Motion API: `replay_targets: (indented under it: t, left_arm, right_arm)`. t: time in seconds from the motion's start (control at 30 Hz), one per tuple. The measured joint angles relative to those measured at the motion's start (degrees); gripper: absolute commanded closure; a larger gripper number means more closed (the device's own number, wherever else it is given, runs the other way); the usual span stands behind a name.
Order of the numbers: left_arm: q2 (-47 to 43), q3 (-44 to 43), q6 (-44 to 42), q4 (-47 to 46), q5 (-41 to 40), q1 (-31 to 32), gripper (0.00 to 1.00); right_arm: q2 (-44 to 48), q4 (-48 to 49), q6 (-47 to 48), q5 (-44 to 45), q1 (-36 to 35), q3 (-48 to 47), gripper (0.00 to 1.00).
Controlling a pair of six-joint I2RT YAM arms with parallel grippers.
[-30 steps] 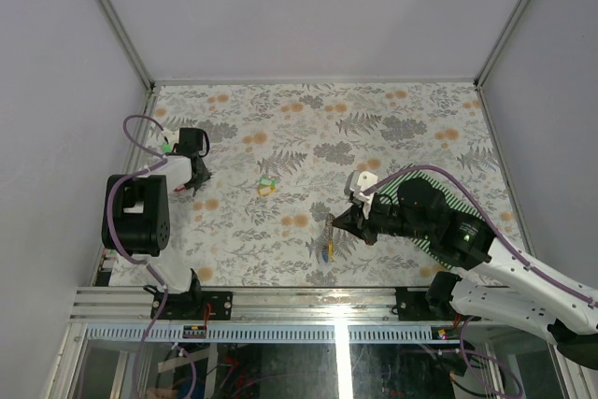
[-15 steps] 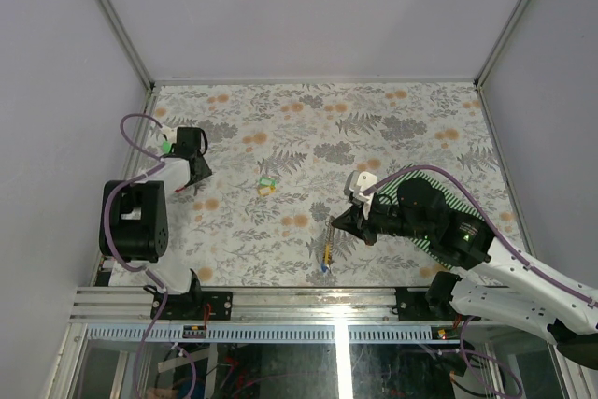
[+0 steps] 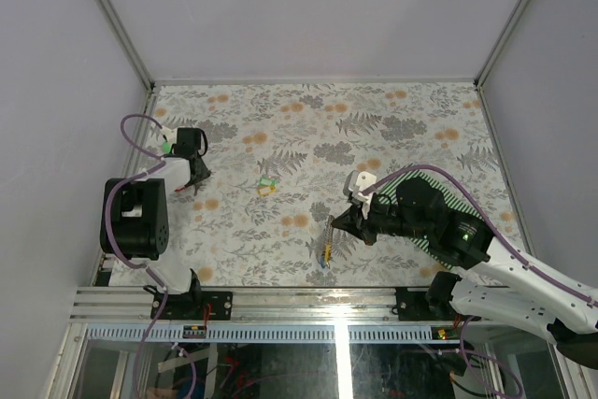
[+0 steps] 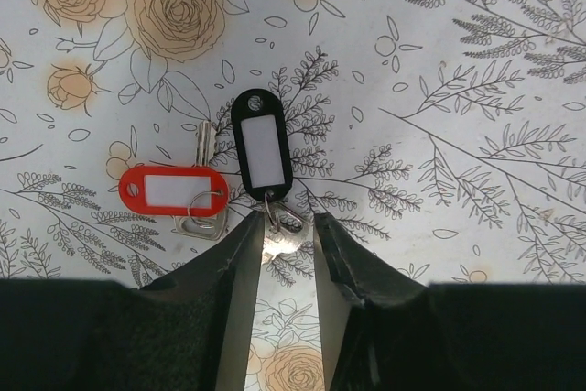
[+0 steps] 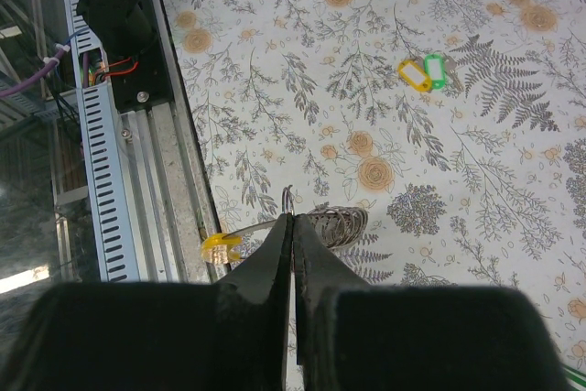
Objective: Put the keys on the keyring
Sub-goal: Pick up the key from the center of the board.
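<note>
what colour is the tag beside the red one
The tag is black with a white insert; left wrist view.

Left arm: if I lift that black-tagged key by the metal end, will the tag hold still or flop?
Likely flops: the black tag joins its key only through a small ring, so it should dangle and swing. Probably light: thin flat plastic.

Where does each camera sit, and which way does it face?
Top external: above and behind the robot, facing down at the table; left arm and right arm show.
Left wrist: on the left arm, facing down past the left end effector at a black-tagged key and a red-tagged key.
Right wrist: on the right arm, facing across the table past the right end effector gripping the keyring.
Shared: top and right wrist show the yellow and green keys.
</note>
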State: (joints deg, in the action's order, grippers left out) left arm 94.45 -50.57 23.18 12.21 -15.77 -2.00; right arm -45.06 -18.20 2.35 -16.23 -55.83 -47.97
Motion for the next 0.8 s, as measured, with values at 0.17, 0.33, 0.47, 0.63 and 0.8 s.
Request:
replay_targets:
  t: [0.17,0.33,0.47,0.63,0.8]
  left_arm:
    - [0.6,0.0,-0.3,0.0,-0.1,-0.1,0.75]
    - [0.7,-0.2,-0.7,0.0,-0.3,-0.4,0.79]
    - [1.2,-0.3,-0.9,0.0,-0.5,-0.4,0.80]
    - [1.4,-0.3,-1.0,0.0,-0.9,-0.4,0.90]
    - [1.4,-0.3,-1.1,0.0,-1.2,-0.5,1.00]
  right_arm:
    - [0.0,0.0,0.0,0.0,0.0,0.0,1.00]
    - [0.0,0.0,0.0,-0.6,0.0,0.0,1.00]
    - [-0.1,0.0,0.0,-1.0,0.0,0.0,1.00]
    - [-0.1,0.0,0.0,-1.0,0.0,0.0,1.00]
    - [-0.2,0.0,0.0,-1.0,0.0,0.0,1.00]
